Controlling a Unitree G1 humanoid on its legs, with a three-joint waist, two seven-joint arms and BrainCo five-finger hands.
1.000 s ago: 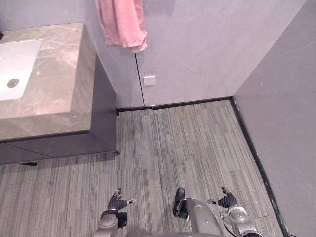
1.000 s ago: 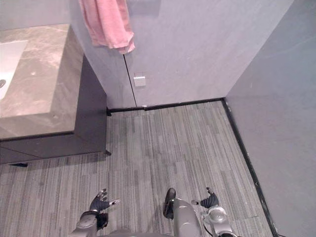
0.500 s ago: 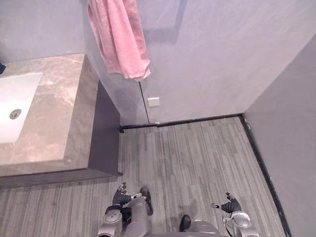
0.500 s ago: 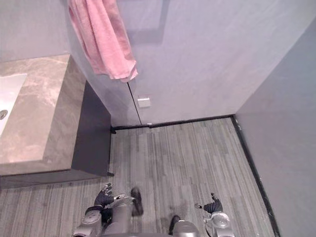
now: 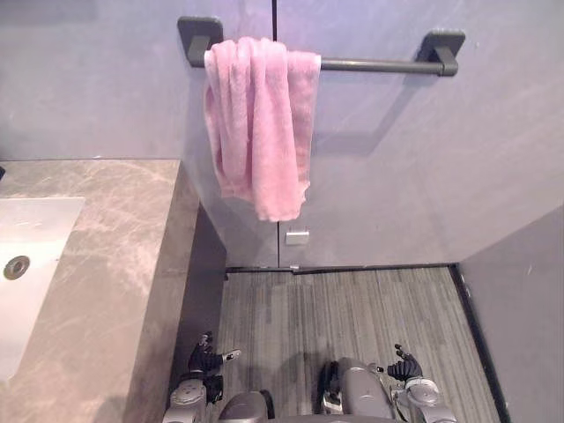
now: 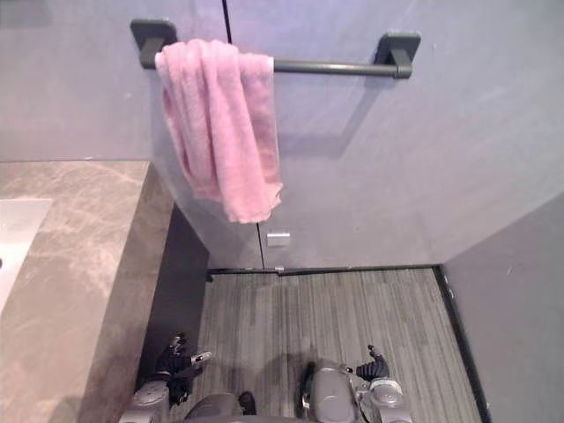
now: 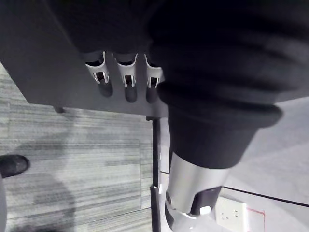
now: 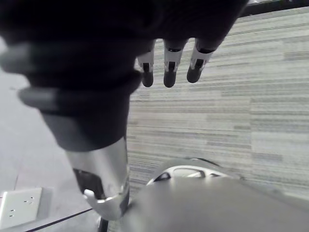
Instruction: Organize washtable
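The washtable's marble top fills 9 to 7 o'clock, with its white sink at the far left. Its right edge drops to striped grey floor, open from 6 to 4 o'clock. A pink towel hangs over a dark rail at 12. The left hand at 7 and the right hand at 5 hang loose-fingered and empty.

Bathroom: sink, towel on rail.
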